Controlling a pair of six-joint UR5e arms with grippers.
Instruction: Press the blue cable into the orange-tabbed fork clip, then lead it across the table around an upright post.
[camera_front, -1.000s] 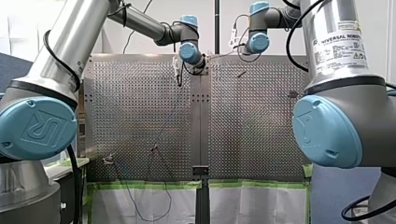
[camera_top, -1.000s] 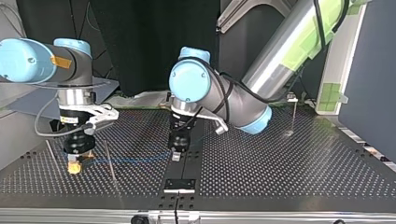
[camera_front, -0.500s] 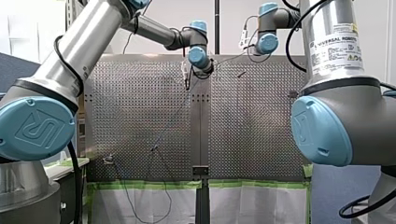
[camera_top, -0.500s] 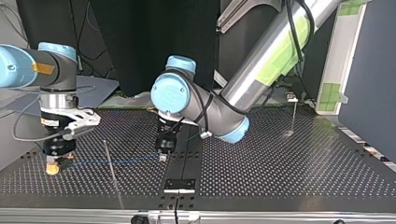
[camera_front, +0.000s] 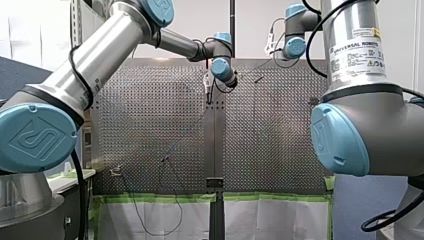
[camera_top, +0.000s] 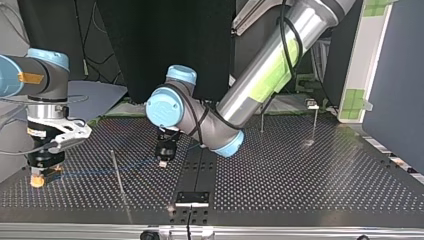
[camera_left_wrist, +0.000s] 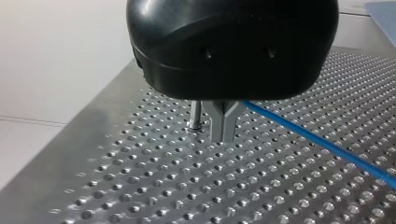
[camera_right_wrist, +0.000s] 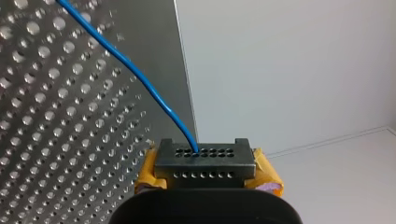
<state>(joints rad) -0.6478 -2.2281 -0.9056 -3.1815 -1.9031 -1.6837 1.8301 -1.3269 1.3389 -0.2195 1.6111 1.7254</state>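
The blue cable (camera_top: 100, 170) is stretched low over the perforated table (camera_top: 300, 180) between my two grippers. My left gripper (camera_top: 162, 161), black with metal fingers (camera_left_wrist: 224, 126), is shut on the cable (camera_left_wrist: 322, 144), which leads off to one side of it. A short metal peg (camera_left_wrist: 195, 116) stands just beside those fingers. My right gripper (camera_top: 38, 179), with yellow pads (camera_right_wrist: 147, 175), is shut on the cable's other end (camera_right_wrist: 140, 77) near the top view's left edge. A thin upright post (camera_top: 118, 174) crosses the cable's line; which side it passes I cannot tell.
Two more upright posts (camera_top: 261, 121) (camera_top: 315, 122) stand at the far right of the top view. A black bracket (camera_top: 191, 197) sits on the table's centre seam near the front edge. In the front view a small clip (camera_front: 116, 171) holds the blue cable (camera_front: 160, 210).
Both arms have moved toward the top view's left, to the right in the front view, carrying the taut blue cable along. Both grips are unchanged.
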